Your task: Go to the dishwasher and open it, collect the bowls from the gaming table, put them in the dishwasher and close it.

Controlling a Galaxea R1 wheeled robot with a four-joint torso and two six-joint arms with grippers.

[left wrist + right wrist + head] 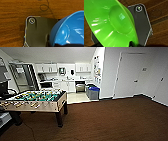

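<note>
A blue bowl point(70, 28) hangs close over the brown carpet in the left wrist view, with my left gripper point(60, 45) shut on its rim. In the right wrist view a green bowl point(109, 21) is carried the same way, my right gripper point(132, 44) shut on its edge. The dishwasher point(80, 87), a steel front under the counter, stands far ahead in the kitchen nook between white cabinets. From here I cannot tell whether its door is open. The gaming table is in view at the left.
A table-football table point(37, 99) with a green field stands at the left on the brown carpet point(112, 119). Blue and grey bins point(93, 93) sit at the right of the kitchen entrance. White doors point(128, 74) line the right wall. A thin cable loop point(44, 7) lies on the carpet.
</note>
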